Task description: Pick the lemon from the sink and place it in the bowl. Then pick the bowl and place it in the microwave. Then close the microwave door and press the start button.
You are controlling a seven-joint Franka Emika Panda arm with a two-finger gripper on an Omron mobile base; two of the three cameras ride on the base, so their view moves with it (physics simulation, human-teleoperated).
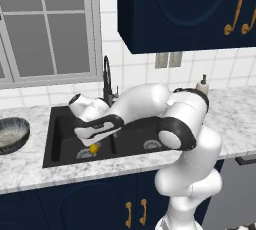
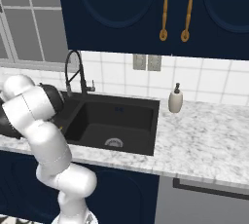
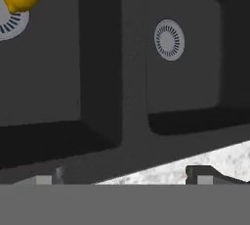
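Marble counter (image 1: 30, 166) rims the black sink (image 1: 55, 144) on every side, and the divider wall between its two basins leaves open floor in each. Blue-grey bowl (image 1: 11, 134) rests on the counter left of the sink, apart from its edge. Over the left basin the gripper (image 1: 86, 135) hangs with fingers spread and empty, the lemon (image 1: 93, 148) just below it beside the drain (image 3: 10, 21).

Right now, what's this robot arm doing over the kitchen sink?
The white arm is reaching over the black sink, its claw open and empty above the basins. The lemon lies on the drain of the left basin, not yet picked up. The bowl waits on the marble counter left of the sink, with nothing in it that I can see. So the job is at its start.
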